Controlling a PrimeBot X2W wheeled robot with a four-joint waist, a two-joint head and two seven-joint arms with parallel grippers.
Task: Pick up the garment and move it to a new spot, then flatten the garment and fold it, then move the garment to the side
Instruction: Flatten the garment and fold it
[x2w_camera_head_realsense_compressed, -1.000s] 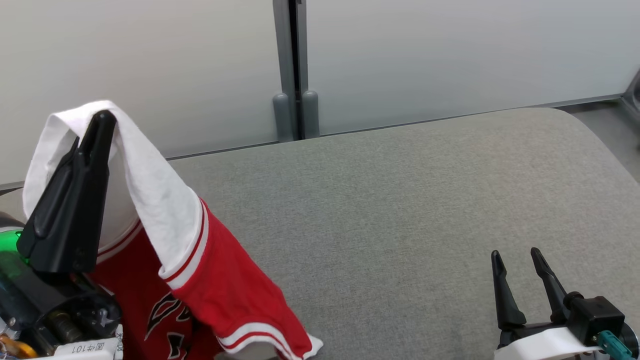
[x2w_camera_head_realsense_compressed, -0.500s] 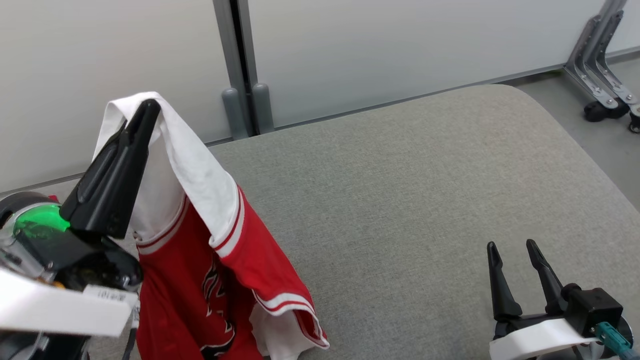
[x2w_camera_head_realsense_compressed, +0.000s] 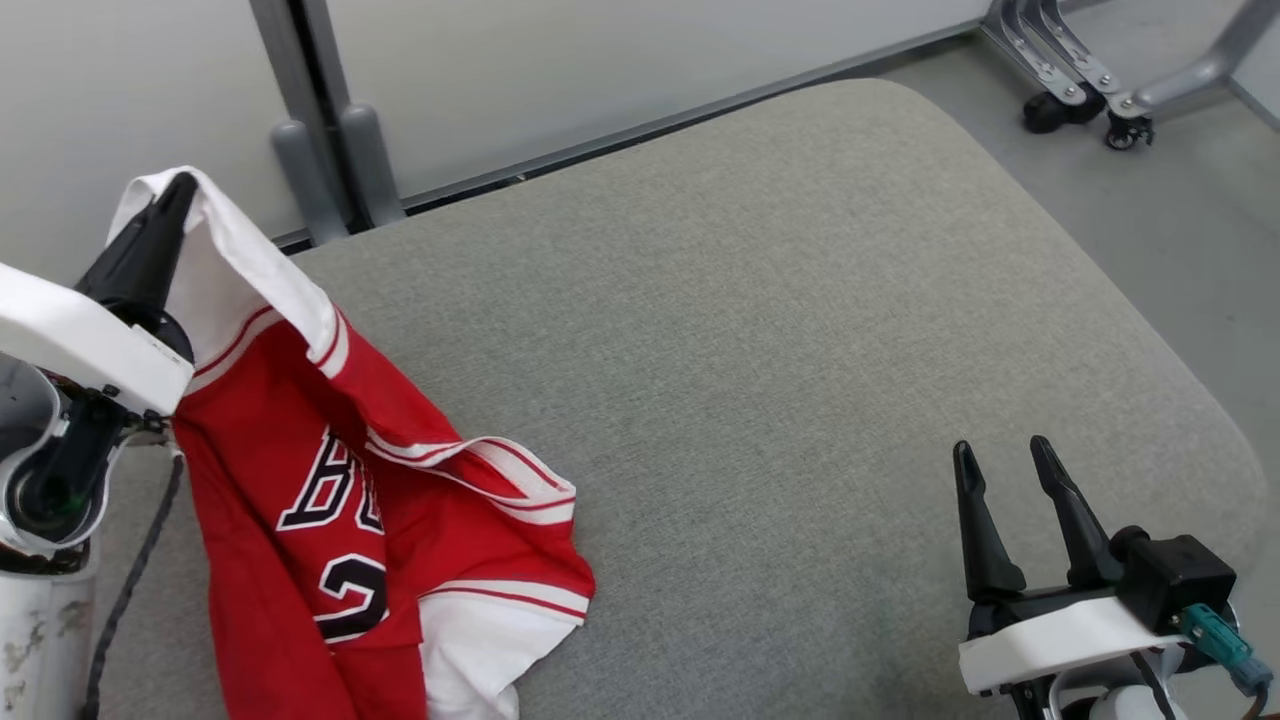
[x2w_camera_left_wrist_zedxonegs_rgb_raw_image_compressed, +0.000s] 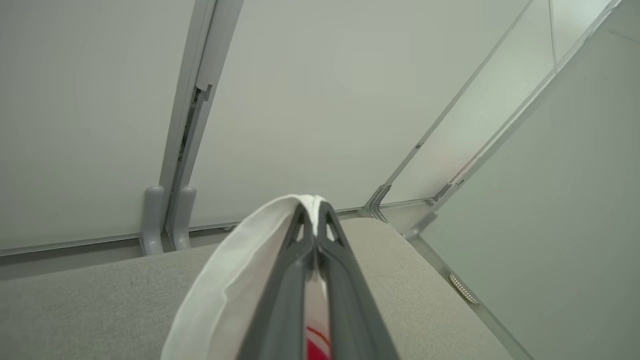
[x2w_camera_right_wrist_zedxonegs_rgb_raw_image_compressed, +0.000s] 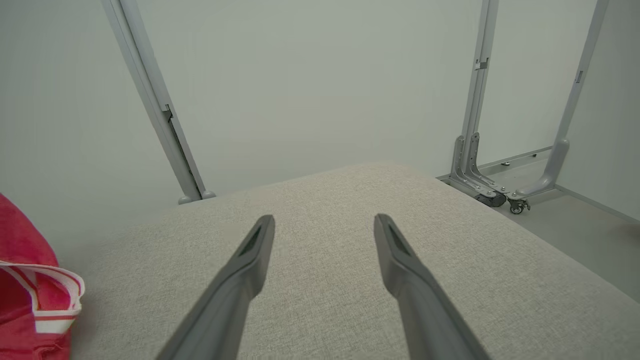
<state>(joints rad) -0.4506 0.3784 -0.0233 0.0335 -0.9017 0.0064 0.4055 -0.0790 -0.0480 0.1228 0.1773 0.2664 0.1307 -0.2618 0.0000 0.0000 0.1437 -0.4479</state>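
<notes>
- While your left gripper (x2w_camera_head_realsense_compressed: 181, 190) is held up with its two fingers pressed together, it pinches the white edge of the shirt (x2w_camera_head_realsense_compressed: 400, 520), which folds over the fingertips.
- From that pinch the shirt hangs down and to the gripper's right. It is red with white and red striped trim, and its lower folds lie bunched on the grey padded table (x2w_camera_head_realsense_compressed: 760, 330).
- On the red front you can read black letters outlined in white, "BU", with the rest lost in a fold, and below them part of a "2".
- Your right gripper (x2w_camera_head_realsense_compressed: 1006, 455) sits well apart from the shirt, low over the table, with its fingers spread wide and nothing between them.
- Ahead of those fingers lies bare grey fabric, and a red, white-striped corner of the shirt shows far off to their left.
- Beyond the table, past both grippers, stand pale wall panels (x2w_camera_head_realsense_compressed: 600, 70) and a grey wheeled frame (x2w_camera_head_realsense_compressed: 1085, 85).
</notes>
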